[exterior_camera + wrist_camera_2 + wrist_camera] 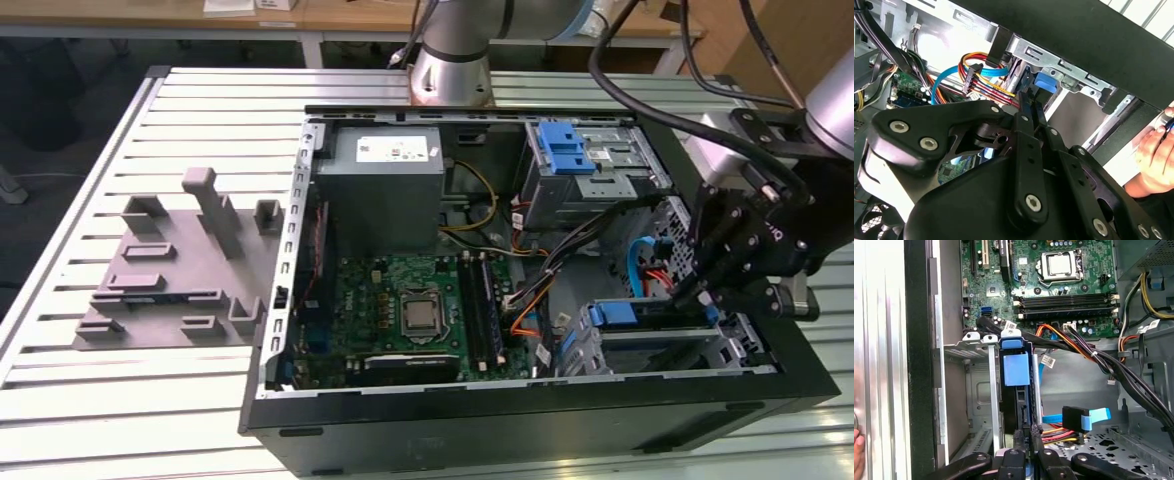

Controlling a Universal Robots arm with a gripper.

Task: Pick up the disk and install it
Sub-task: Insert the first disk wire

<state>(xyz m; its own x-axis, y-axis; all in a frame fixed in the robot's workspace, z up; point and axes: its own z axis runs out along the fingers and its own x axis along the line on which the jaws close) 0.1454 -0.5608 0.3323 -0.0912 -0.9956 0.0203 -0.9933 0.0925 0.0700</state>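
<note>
The disk (pixel 617 314) stands on edge in the lower drive cage (pixel 681 352) at the front right corner of the open computer case, blue handle up. In the first wrist view the disk (pixel 1015 369) shows edge-on, its blue handle toward the motherboard. My gripper (pixel 683 294) reaches into the case from the exterior view's right. Its fingers (pixel 1020 436) are pressed together with nothing between them, and the gripper (pixel 1027 432) has its tips at the disk's rear end. In the second wrist view the gripper (pixel 1029 94) sits just short of the blue handle (pixel 1046 82).
The grey power-supply box (pixel 387 180) and an upper drive cage with a blue latch (pixel 581 150) stand at the case's back. The motherboard (pixel 400 310) lies in the middle. Loose cables (pixel 1094 416) hang beside the bay. A grey fixture (pixel 174 270) lies left. A hand (pixel 1154 155) rests outside the case.
</note>
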